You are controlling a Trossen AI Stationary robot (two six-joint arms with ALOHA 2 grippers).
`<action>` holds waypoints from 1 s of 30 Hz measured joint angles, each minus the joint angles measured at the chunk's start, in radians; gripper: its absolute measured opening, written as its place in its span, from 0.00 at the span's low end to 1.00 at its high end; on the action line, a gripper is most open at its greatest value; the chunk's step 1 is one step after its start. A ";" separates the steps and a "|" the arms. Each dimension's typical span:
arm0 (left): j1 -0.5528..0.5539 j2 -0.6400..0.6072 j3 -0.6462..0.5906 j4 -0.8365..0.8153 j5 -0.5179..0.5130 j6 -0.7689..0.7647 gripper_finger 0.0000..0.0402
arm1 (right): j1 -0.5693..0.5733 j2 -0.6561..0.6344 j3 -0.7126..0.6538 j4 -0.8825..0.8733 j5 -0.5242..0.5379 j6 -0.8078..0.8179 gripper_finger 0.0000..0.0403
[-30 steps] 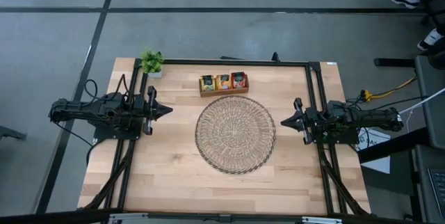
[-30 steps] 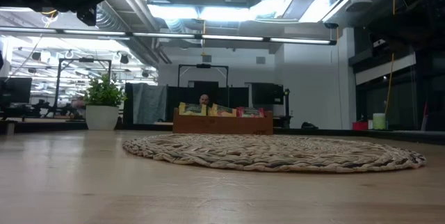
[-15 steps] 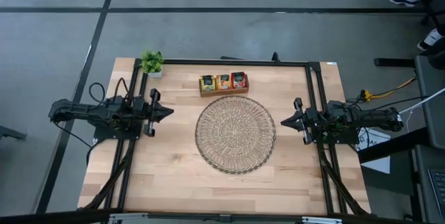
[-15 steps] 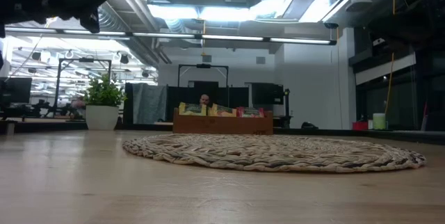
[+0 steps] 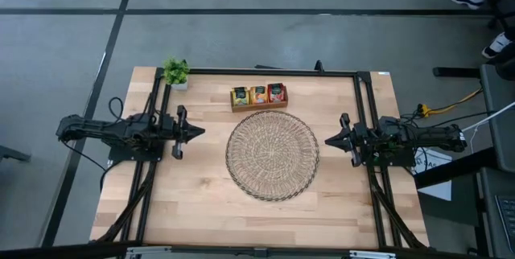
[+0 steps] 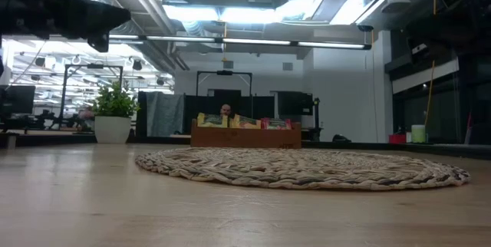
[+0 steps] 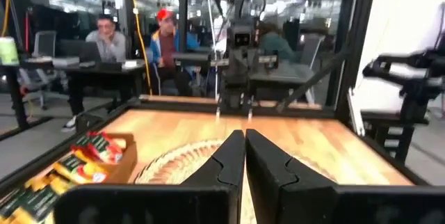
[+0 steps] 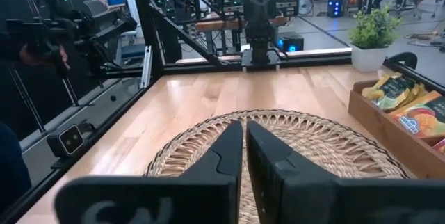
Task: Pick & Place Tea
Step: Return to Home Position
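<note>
Tea (image 5: 258, 94): in the wooden organizer (image 5: 258, 108), beyond the wicker mat (image 5: 272, 155).
Left gripper (image 5: 198, 130): left of mat, jaws closed, empty.
Right gripper (image 5: 328, 141): right of mat, closed, empty.
Risk: a low arm swing snagging the mat.

the table (image 5: 201, 211) is pale planked wood, smooth with a soft sheen. the right gripper (image 8: 245, 125) looks matt dark plastic; just ahead of its fingers (image 8: 222, 156) lies a rough woven wicker mat (image 8: 292, 130). the organizer (image 5: 258, 107) is plain wood, its tea sachets (image 8: 407, 106) glossy.
</note>
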 joint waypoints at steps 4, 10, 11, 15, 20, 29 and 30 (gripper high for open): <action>0.000 0.001 -0.025 0.049 0.002 -0.013 0.03 | 0.000 0.000 0.000 0.006 0.000 0.000 0.06; 0.000 -0.002 -0.025 -0.005 0.010 0.001 0.02 | 0.000 0.000 0.000 0.006 0.000 -0.009 0.06; 0.000 -0.001 -0.025 -0.022 0.010 0.001 0.02 | 0.000 0.000 0.000 0.005 0.000 -0.013 0.06; 0.000 -0.001 -0.025 -0.029 0.010 0.003 0.02 | 0.000 0.000 0.000 -0.009 0.002 -0.035 0.06; 0.000 -0.001 -0.025 -0.029 0.011 0.004 0.03 | 0.000 0.000 0.000 -0.090 0.003 -0.022 0.06; 0.000 -0.001 -0.025 -0.030 0.011 0.004 0.02 | 0.000 0.000 0.000 -0.127 0.011 -0.039 0.06; 0.000 -0.001 -0.025 -0.030 0.011 0.004 0.02 | 0.000 -0.001 0.000 -0.138 0.030 -0.028 0.06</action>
